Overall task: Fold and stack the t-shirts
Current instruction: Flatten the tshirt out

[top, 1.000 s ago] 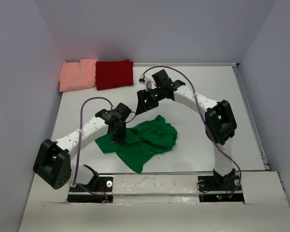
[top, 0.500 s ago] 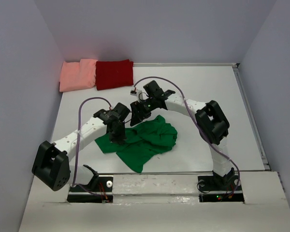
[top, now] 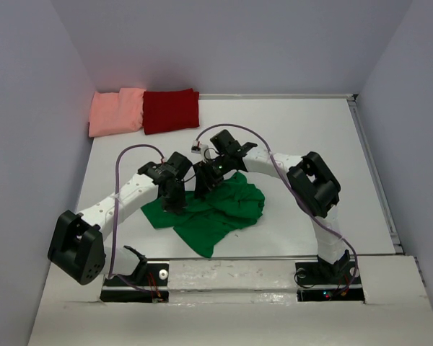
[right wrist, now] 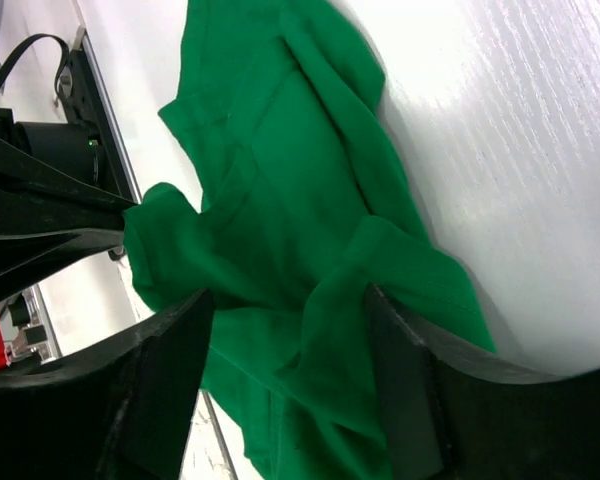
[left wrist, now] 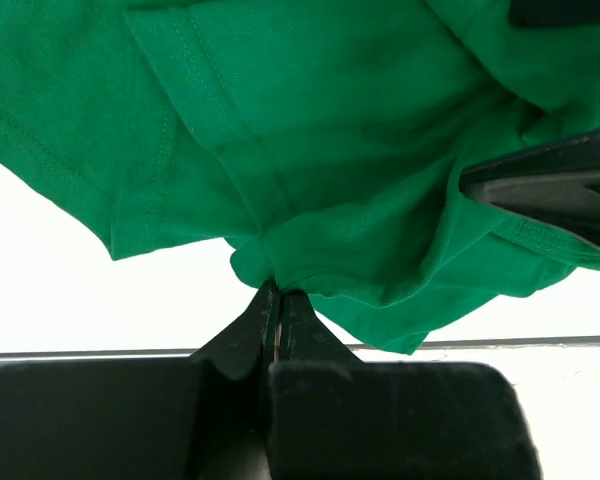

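Salmon-pink t-shirt (top: pixel 117 112): it lay folded in the far left corner of your table (top: pixel 303 137), well apart from both arms.
Dark red t-shirt (top: pixel 171 110): folded too, touching the pink one's right edge, side by side rather than stacked.
Left gripper (top: pixel 175 205): pressed together on a nip of green cloth. Your left wrist view showed a hemmed fold bunched at the very tips, over the left part of the heap.
Green t-shirt (top: pixel 220 209): crumpled and unfolded at the middle of the table, nearer your side than the far edge. Its long axis ran roughly left to right, with one lobe trailing toward the near edge.
Right gripper (top: pixel 204 189): spread wide, just beside your left gripper on its right, lowered onto the far left part of the heap. A raised ridge of green lay between its fingers (right wrist: pixel 165 375), not yet pinched.
Relation that mattered: the cloth sat directly between the right fingers, so I judge you needed only a closing there. Most of the shirt stretched away to the right of both tools.
Nearer arm: both were on the green shirt, and neither was near the folded pair.
Count: three t-shirts, one each of green, pink and red, with two folded and one not. You had two grippers, and one of them was holding cloth.
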`<state>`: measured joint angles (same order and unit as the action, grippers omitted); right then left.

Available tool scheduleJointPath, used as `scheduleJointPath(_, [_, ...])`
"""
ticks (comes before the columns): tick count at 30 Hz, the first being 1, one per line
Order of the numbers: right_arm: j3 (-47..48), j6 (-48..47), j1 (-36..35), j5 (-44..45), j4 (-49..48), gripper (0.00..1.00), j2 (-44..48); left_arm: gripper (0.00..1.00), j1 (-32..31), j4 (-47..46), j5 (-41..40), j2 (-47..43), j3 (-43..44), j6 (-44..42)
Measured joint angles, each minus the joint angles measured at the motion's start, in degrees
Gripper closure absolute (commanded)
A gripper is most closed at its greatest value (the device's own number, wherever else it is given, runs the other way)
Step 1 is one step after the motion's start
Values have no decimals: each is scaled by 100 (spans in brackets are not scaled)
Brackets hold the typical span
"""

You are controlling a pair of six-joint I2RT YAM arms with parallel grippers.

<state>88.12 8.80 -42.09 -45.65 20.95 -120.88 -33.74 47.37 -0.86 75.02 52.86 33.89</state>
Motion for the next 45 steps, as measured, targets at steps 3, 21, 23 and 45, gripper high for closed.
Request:
scheduleJointPath(3, [-20, -2, -39, -2, -2, 62, 2, 100, 9, -2, 0, -2, 0, 0])
scheduleJointPath(21, [-72, -295, -116, 492, 236, 38, 28, 100, 85, -4, 20, -153, 0, -37])
scheduleJointPath(23, [-68, -448, -203, 769, 356, 39, 55, 100, 85, -11, 22, -166, 0, -37])
scheduleJointPath(45, [487, -1585, -485, 2677, 577, 45, 597, 100, 240, -142, 44, -197, -13, -175])
